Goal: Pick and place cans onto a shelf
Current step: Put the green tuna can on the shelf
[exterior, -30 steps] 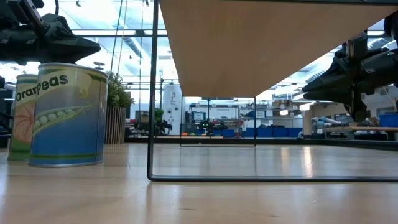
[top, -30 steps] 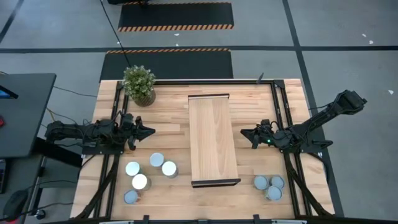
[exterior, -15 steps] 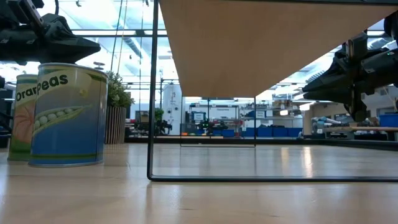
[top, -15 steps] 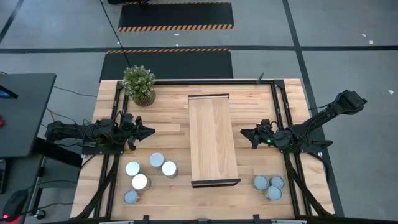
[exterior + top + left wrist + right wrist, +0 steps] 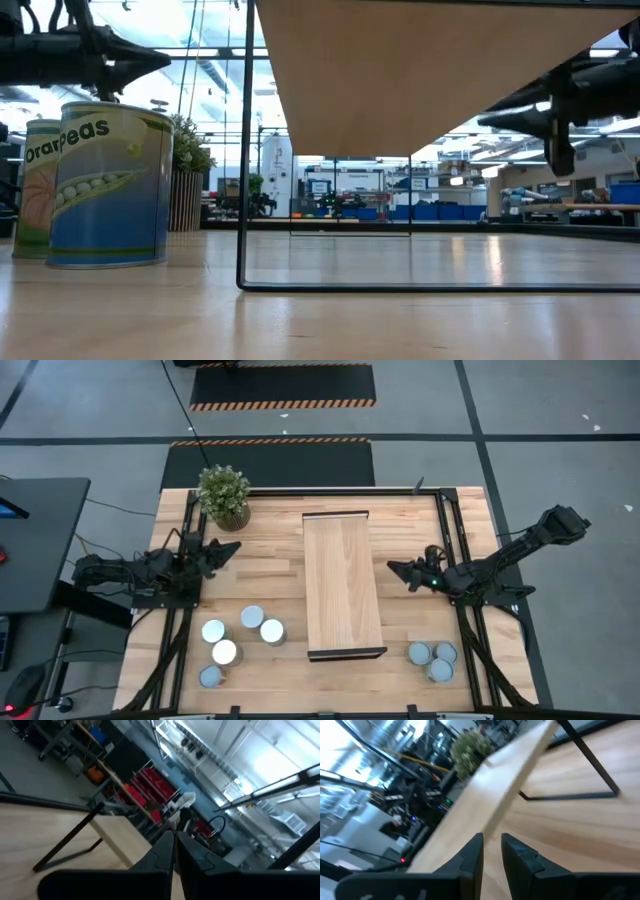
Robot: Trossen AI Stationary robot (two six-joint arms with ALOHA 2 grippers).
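Observation:
The shelf [image 5: 343, 585] is a raised light-wood plank on a thin black frame at the table's middle; its underside shows in the low view [image 5: 420, 70]. Several cans [image 5: 252, 617] stand upright on the tabletop at the near left, two of them showing in the low view [image 5: 110, 185]. Three more cans [image 5: 433, 658] stand at the near right. My left gripper [image 5: 235, 546] is shut and empty, in the air left of the shelf, beyond the left cans. My right gripper [image 5: 392, 567] is in the air right of the shelf, empty, with a narrow gap between its fingers [image 5: 491, 845].
A potted plant [image 5: 223, 497] stands at the table's far left, beyond my left gripper. Black frame rails [image 5: 450, 540] run along the table's left and right sides. Bare wood lies between each gripper and the shelf.
Both grippers have risen and tipped their fingers up closer to level. My left gripper has also gone a little toward the table's far edge. The cans and the shelf have stayed where they were.

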